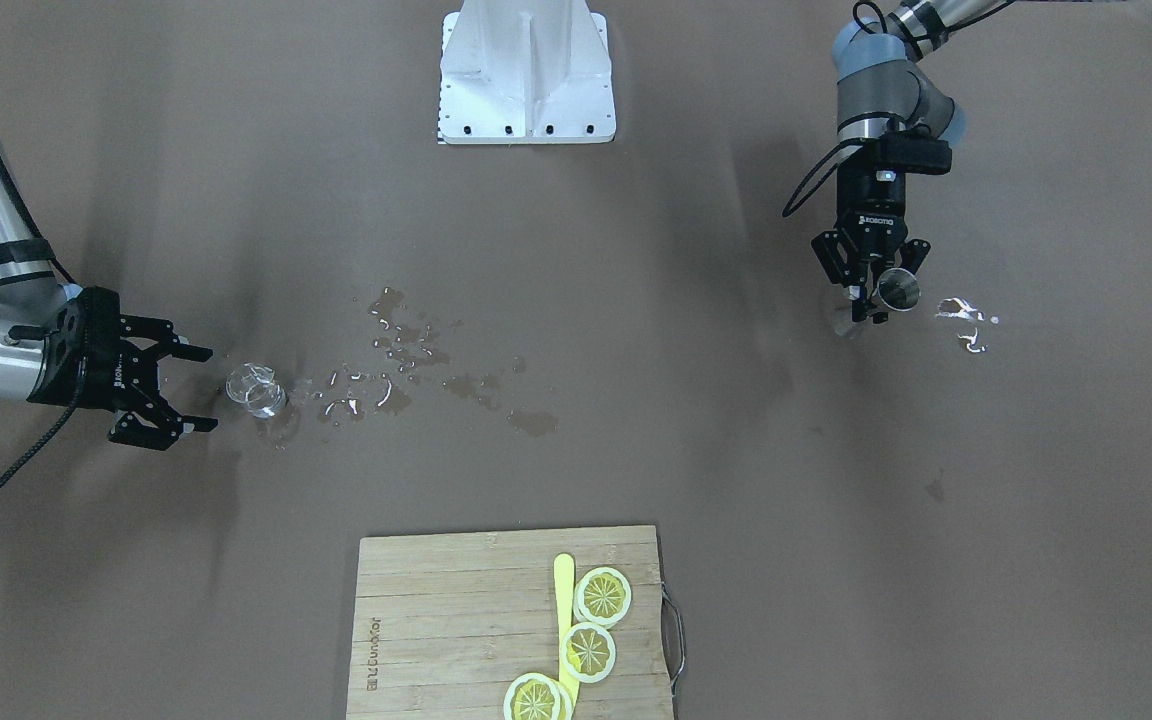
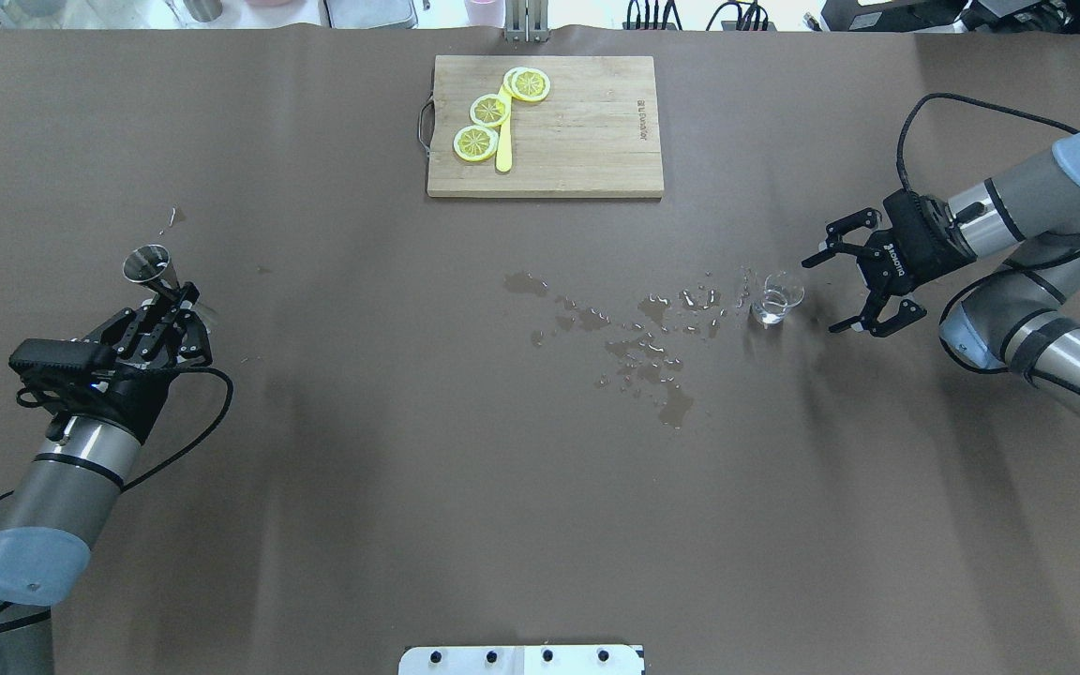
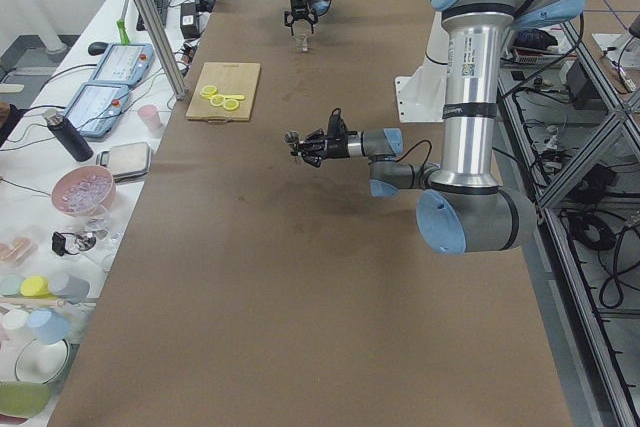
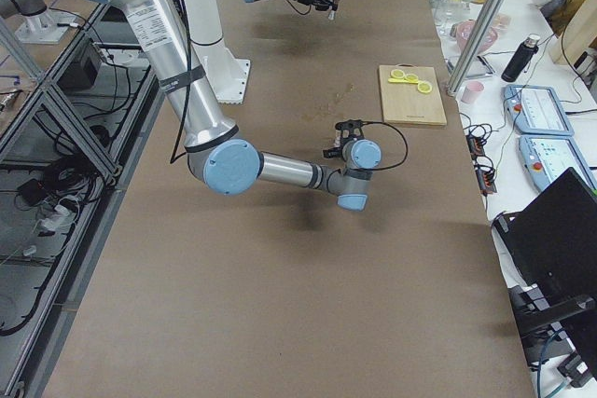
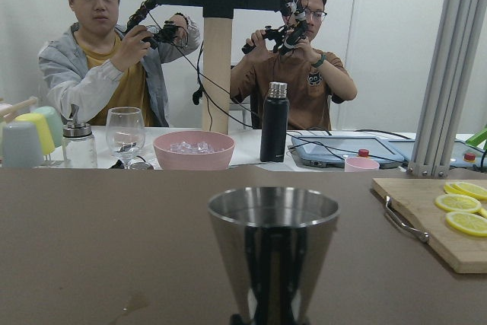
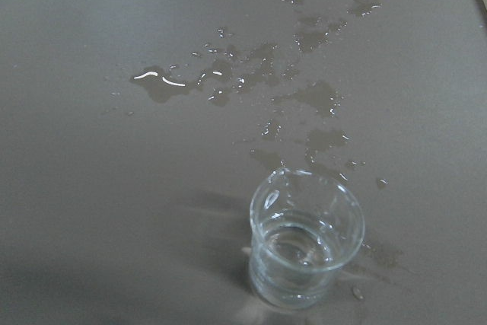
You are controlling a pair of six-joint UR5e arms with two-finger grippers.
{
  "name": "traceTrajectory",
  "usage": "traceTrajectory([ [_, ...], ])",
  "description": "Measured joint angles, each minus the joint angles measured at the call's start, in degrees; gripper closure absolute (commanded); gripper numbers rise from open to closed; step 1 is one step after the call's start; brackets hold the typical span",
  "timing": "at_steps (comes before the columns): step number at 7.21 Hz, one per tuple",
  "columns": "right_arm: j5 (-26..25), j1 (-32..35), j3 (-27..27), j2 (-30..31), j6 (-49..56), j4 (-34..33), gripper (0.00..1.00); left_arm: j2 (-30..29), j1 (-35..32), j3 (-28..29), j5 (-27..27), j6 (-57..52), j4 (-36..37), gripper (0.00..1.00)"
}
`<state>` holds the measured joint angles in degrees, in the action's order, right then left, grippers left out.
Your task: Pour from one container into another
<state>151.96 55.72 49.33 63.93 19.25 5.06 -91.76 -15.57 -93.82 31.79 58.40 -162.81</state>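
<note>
Brushed steel cup (image 5: 274, 241), cone-shaped and wider at its rim, stands upright in the left gripper (image 2: 172, 298). The jaws are closed on its narrow lower part, and the cup is held clear of the brown table (image 2: 409, 469). A few small wet marks (image 1: 964, 312) lie on the table just beside these jaws.

Ahead of the left jaws and off to their right lies a wooden cutting board (image 2: 577, 131). It carries three lemon slices (image 2: 476, 142) and a yellow strip-shaped tool (image 2: 503, 148). Farther ahead, past the table's far edge, two people (image 5: 114, 58) hold hand controllers. They are behind a side table with a pink bowl (image 5: 194, 150), a wine glass (image 5: 125, 131) and a black bottle (image 5: 275, 121).

The right gripper (image 2: 829, 292) is low and tilted steeply downward over the table. Its jaws are spread wide with nothing between them. Just ahead of the fingertips — near but not touching — a small glass beaker (image 6: 304, 241) stands upright in line with the gap. Clear liquid fills its lower part. Beyond the beaker, wet patches (image 2: 643, 342) trail away from the jaws across the table — some as puddles, some as scattered drops. The cutting board is well apart from these jaws, off to one side past the wet patches.
</note>
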Motion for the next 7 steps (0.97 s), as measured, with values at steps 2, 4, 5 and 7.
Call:
traceTrajectory([
  [2, 0.06, 0.0, -1.38, -0.03, -2.09, 3.6, 0.01, -7.91, 1.23, 1.9, 3.11, -9.06, -0.73, 1.0],
  [4, 0.05, -0.06, -3.51, -0.56, -3.78, 6.3, 0.01, -15.73, 2.89, 3.68, 7.5, -20.01, -0.74, 1.0],
  [5, 0.05, -0.07, -4.67, -1.24, -4.42, 7.16, 0.01, -18.78, 3.34, 4.76, 10.2, -23.48, -0.67, 1.0],
  [7, 0.01, -0.12, -5.6, -2.07, -4.86, 7.78, 0.01, -22.06, 3.61, 5.85, 14.8, -27.71, -0.42, 1.0],
])
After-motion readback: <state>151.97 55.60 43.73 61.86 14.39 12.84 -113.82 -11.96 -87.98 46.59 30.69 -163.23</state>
